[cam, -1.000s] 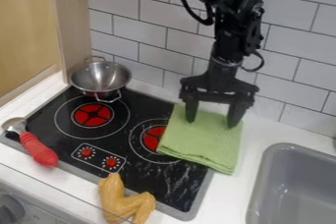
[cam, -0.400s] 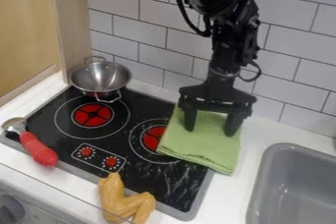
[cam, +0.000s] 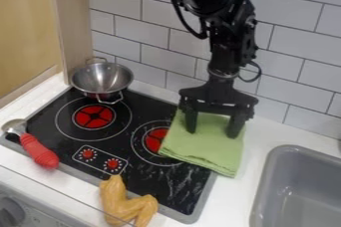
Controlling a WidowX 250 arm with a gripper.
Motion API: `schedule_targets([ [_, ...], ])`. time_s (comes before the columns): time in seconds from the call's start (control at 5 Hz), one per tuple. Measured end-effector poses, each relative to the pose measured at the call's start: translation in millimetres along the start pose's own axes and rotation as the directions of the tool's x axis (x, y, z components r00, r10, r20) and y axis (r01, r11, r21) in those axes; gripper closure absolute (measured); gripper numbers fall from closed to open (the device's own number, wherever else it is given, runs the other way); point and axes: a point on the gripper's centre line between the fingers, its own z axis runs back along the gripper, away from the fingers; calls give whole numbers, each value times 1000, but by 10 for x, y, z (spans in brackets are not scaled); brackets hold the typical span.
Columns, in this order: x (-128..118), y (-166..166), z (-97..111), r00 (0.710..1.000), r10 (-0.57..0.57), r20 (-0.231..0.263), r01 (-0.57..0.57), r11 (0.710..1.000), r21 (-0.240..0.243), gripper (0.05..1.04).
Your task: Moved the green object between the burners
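The gripper (cam: 212, 133) stands with fingers spread at the folded green cloth (cam: 200, 149) beneath it; grasping it and shifting it between the near burner (cam: 155, 139) and far burner (cam: 93, 116) seem left to do. Tiled wall (cam: 156, 32) backs the gripper, sink (cam: 296, 156) to one side; opposite, flat stovetop (cam: 130, 109) gives a low path, the metal colander (cam: 101, 78) beyond.

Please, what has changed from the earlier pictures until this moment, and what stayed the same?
The gripper has moved a little lower and slightly to the left in the view, over the green cloth. Its fingers are still apart, and nothing was visibly taken hold of or let go. The cloth, the metal colander, the red-handled utensil and the toy drumstick stayed where they were.
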Motion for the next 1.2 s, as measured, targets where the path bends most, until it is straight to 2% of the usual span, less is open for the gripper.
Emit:
schedule_targets([
  [0.2, -13, 93, -8, 999, -34, 0, 34, 999, -20, 84],
  [0.4, -11, 180, -14, 998, -62, -11, 61, 998, -18, 84],
  [0.6, -12, 272, -37, 997, -70, -33, 70, 998, -2, 84],
  [0.8, -17, 326, -77, 994, -97, -50, 99, 994, 36, 84],
  [1.0, -24, 336, -60, 993, -115, -39, 117, 993, 32, 84],
  [1.2, -110, 527, -37, 993, -102, -50, 104, 994, 37, 84],
])
